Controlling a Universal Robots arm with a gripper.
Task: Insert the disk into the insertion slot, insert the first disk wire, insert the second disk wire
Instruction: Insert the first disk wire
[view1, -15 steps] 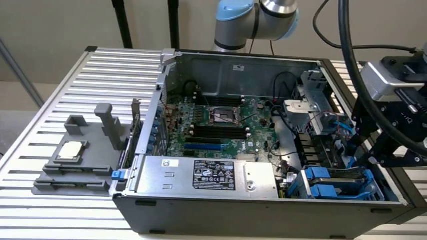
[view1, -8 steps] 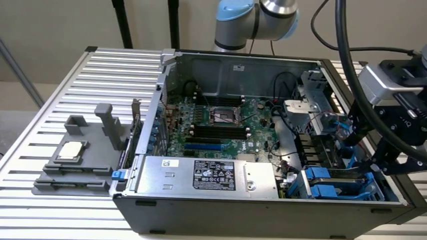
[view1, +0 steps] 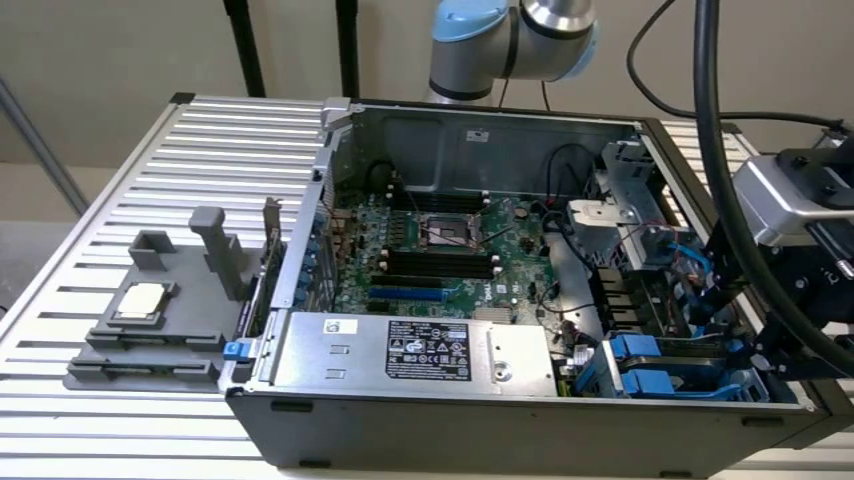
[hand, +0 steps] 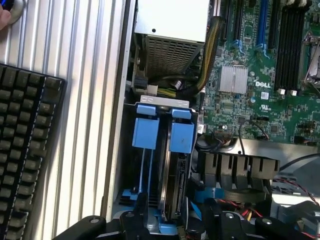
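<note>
Because the blue plastic insertion slot (view1: 650, 368) occupies the lower right corner of the open steel computer case (view1: 441, 135) in the exterior view, the wrist view looks down its smooth blue clips (hand: 181, 136), where the metal disk (hand: 176, 185) stands edge-on, seemingly seated, with the black gripper (hand: 176, 220) spread open astride it, apparently gripping nothing.

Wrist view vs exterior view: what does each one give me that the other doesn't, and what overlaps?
Wrist view: a black keyboard on the ribbed table, and what looks like the disk edge-on in the blue-clipped insertion slot. Exterior view: the dark grey stand carrying a chip, and the arm behind the case. Both: motherboard, power-supply box, insertion slot, table.
</note>
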